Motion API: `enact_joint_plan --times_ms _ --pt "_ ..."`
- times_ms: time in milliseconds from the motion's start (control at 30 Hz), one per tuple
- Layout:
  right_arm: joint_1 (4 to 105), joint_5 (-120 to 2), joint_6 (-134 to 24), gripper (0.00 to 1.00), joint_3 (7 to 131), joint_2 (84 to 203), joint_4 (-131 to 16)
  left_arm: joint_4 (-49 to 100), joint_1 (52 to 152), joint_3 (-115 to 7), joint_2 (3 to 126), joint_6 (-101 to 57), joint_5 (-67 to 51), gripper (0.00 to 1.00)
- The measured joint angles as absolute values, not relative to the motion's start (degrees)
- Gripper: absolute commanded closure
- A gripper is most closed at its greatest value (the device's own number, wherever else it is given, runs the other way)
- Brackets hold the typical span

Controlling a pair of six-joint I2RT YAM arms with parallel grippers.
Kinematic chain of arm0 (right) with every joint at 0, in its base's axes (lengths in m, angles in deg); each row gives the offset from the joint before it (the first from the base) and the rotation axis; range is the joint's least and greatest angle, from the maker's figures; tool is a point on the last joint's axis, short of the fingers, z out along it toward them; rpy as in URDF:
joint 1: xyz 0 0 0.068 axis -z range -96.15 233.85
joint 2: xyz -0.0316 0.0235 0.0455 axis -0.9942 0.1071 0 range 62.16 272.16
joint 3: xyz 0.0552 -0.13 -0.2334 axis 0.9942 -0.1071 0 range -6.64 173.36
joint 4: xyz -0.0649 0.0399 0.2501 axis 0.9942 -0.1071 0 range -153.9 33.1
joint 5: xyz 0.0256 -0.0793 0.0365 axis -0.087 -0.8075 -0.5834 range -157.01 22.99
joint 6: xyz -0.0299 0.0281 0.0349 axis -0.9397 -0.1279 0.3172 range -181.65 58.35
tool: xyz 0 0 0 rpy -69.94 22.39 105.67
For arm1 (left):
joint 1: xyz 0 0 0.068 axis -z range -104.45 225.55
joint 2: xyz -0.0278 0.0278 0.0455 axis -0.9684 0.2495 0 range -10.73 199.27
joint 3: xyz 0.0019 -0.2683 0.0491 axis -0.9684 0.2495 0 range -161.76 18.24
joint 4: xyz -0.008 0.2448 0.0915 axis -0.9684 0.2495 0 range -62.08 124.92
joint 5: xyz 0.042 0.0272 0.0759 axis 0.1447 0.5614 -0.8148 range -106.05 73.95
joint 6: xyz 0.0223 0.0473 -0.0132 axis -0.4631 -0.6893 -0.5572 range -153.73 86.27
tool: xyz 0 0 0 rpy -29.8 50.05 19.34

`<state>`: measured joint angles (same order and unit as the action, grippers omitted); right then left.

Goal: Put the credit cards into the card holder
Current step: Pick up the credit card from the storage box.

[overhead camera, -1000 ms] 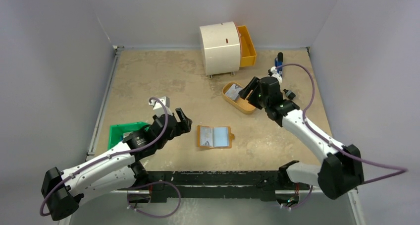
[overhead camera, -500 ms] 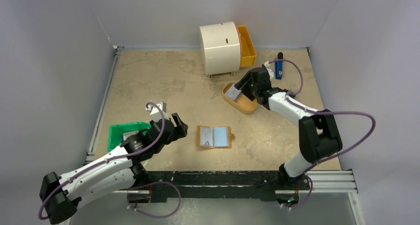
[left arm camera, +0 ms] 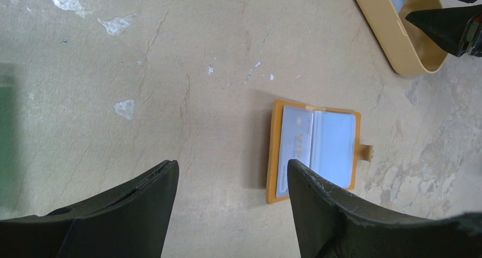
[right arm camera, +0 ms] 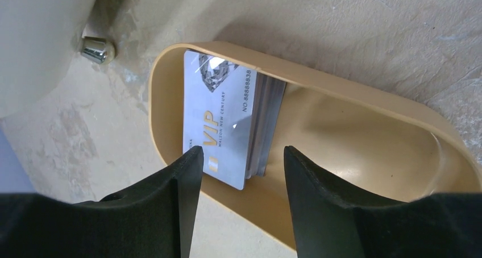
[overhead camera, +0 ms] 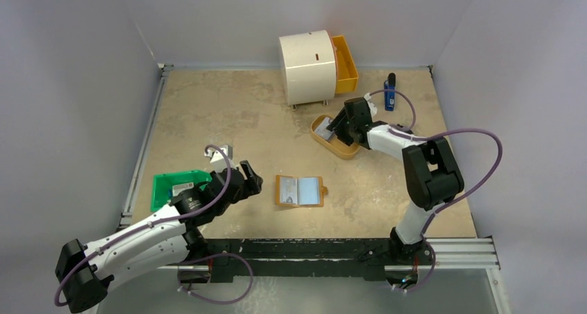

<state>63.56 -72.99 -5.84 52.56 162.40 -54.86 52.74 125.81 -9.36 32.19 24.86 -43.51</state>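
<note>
Credit cards (right arm camera: pixel 219 121) lie stacked at one end of a tan oval tray (right arm camera: pixel 364 127) toward the back right of the bench (overhead camera: pixel 228 113). The top card is pale and printed with "VIP" and a diamond emblem. The right end effector (right arm camera: pixel 239 155) hangs directly over the stack, its two black fingers (right arm camera: pixel 182 201) spread apart with one at each long side of the cards' near end. Whether the fingers touch the cards cannot be told, and the stack rests in the tray.

The card holder (overhead camera: pixel 299 191), a tan wallet, lies open and flat near the front middle of the bench, well apart from the tray. One pale card with the same "VIP" lettering shows in one of its clear sleeves. The left end effector (left arm camera: pixel 230 170) hovers above bare bench near the holder's left side, jaws wide and empty.

At the back stands a white rounded drawer unit (overhead camera: pixel 308 65) with an orange drawer (overhead camera: pixel 345 65) pulled out. A green bin (overhead camera: pixel 169 186) sits at the bench's front left.
</note>
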Motion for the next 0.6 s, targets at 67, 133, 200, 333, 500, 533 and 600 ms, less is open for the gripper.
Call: enact_joint_plan --times_ms 67,133,200,333,500,533,600 --pt "63.8 -72.7 -5.6 0.46 52.7 163.0 -54.7 52.8 125.8 -9.2 32.3 25.3 -43.4 0.31" --pt "64.0 -72.1 -5.3 0.48 52.7 163.8 -54.5 52.7 125.8 -9.1 32.6 25.4 -43.4 0.31" --pt "64.1 -71.9 -5.2 0.49 52.7 164.3 -54.3 52.7 125.8 -9.1 32.7 25.5 -43.4 0.32" --pt "64.4 -71.1 -5.0 0.51 52.7 165.1 -53.8 52.4 125.8 -9.1 33.1 25.7 -43.4 0.32" --pt "64.4 -70.2 -5.0 0.57 52.7 165.2 -53.1 51.9 125.8 -8.9 34.0 25.7 -43.3 0.32" --pt "64.4 -70.0 -5.0 0.59 52.7 165.2 -53.0 51.7 125.8 -8.9 34.2 25.7 -43.3 0.32" --pt "64.4 -69.8 -5.0 0.62 52.7 165.2 -52.9 51.5 125.8 -8.8 34.4 25.7 -43.3 0.32"
